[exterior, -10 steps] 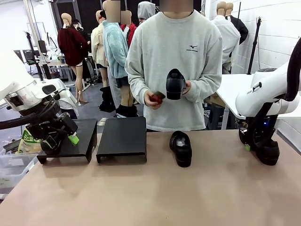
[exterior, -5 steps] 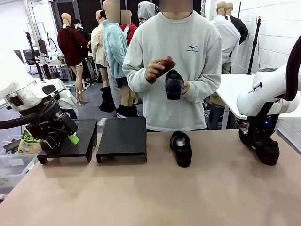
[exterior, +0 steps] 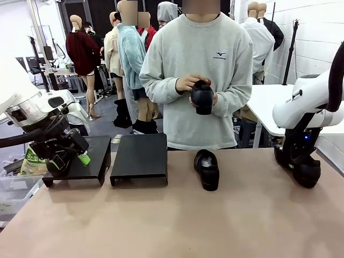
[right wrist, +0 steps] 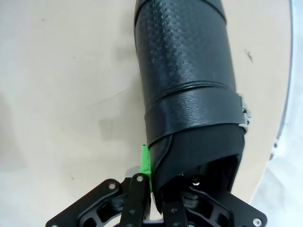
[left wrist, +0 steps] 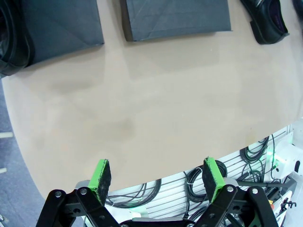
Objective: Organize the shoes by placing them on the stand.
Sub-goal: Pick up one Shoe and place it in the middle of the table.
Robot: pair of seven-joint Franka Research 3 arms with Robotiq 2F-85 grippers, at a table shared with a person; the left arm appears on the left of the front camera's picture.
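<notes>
The left end effector (left wrist: 156,177) gapes wide with nothing between its pads. It hangs over the surface (left wrist: 156,104) near the left edge, in front of the left stand (exterior: 98,154), and partly hides it. The right end effector (right wrist: 151,177) seems clamped on the rim of a strapped shoe (right wrist: 187,80), low at the right edge. A second shoe (exterior: 207,169) lies by the far edge, just right of the middle stand (exterior: 141,156). The person's hands (exterior: 188,83) hold a third shoe (exterior: 202,98) above it.

shoe (right wrist: 184,71) cropped, right gripper (right wrist: 155,170) pad hidden
</notes>
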